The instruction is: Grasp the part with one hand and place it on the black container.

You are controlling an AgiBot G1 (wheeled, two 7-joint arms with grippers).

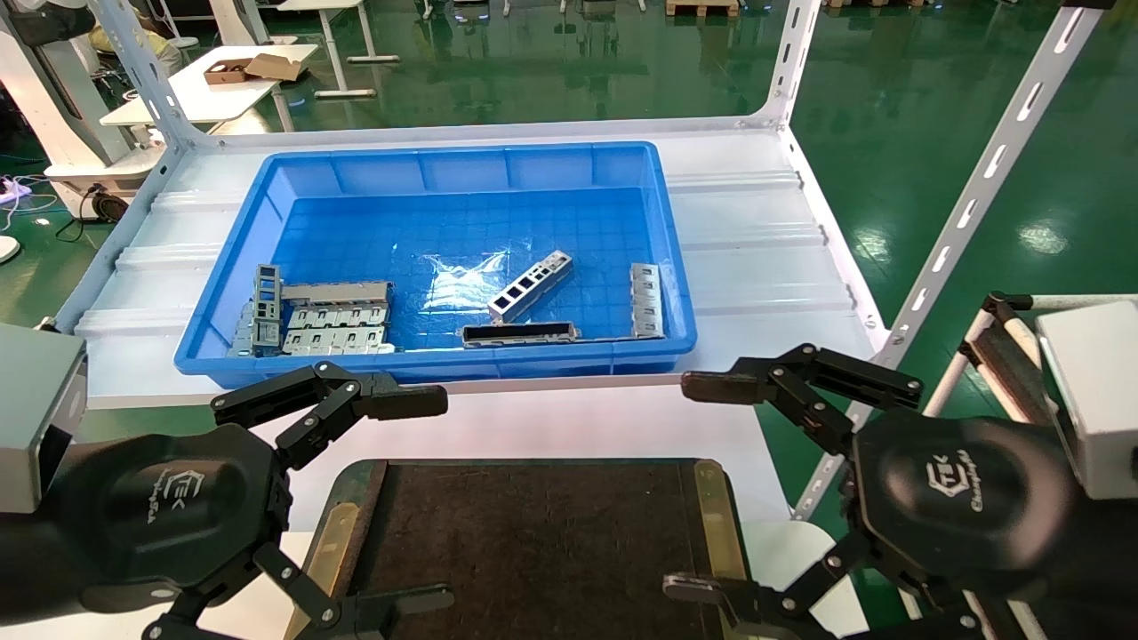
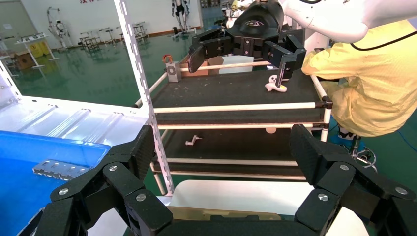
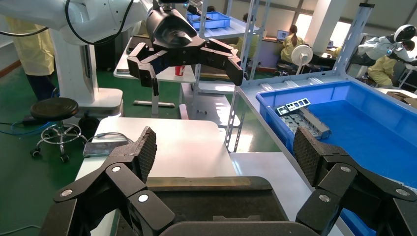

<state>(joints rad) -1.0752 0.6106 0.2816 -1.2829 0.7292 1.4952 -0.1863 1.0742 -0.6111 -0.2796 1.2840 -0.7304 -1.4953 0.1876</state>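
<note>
The part (image 1: 529,286), a slim silver bar with square cut-outs, lies at a slant on the floor of the blue bin (image 1: 222,302), near its middle. The black container (image 1: 524,542), a flat dark tray with brass strips, lies on the white table at the front, between both grippers. It also shows in the right wrist view (image 3: 211,196). My left gripper (image 1: 425,500) is open and empty over the tray's left edge. My right gripper (image 1: 693,487) is open and empty over the tray's right edge. Both are well short of the bin.
In the bin also lie a dark narrow channel piece (image 1: 520,333), wide grey tabbed plates (image 1: 333,316) at the left and one plate (image 1: 646,300) at the right. White rack uprights (image 1: 969,204) stand at the right. A dark shelf cart (image 2: 236,93) stands beyond.
</note>
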